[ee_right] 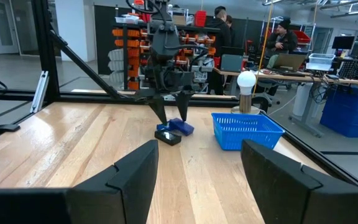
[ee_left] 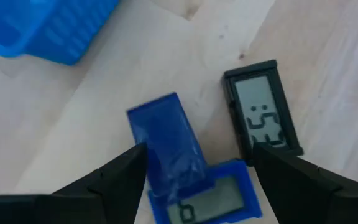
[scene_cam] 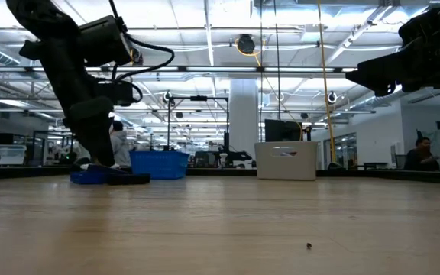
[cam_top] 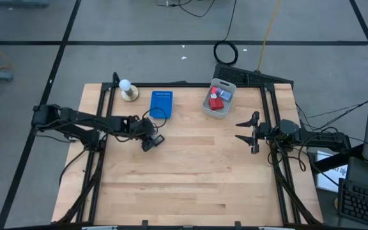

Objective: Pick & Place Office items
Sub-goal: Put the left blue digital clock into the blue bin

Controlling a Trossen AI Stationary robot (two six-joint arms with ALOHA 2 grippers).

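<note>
Three small rectangles lie flat on the wood table next to each other: a dark-blue one (ee_left: 165,140), a blue-framed one with a grey display (ee_left: 204,200) and a black-framed one with a grey display (ee_left: 263,109). My left gripper (ee_left: 199,154) is open just above them, one finger on either side of the two blue ones; I cannot tell whether it touches them. It also shows in the high view (cam_top: 149,140) left of the table's middle. Red blocks and small coloured bits (cam_top: 216,99) lie in a pale bin (cam_top: 225,85) at the far side. My right gripper (cam_top: 250,132) is open and empty near the right edge.
A blue basket (cam_top: 161,104) lies just beyond the left gripper, and a white ball on a round base (cam_top: 128,90) stands at the far left. Bare wood fills the table's middle and near half. People show in the room beyond the table (ee_right: 283,37).
</note>
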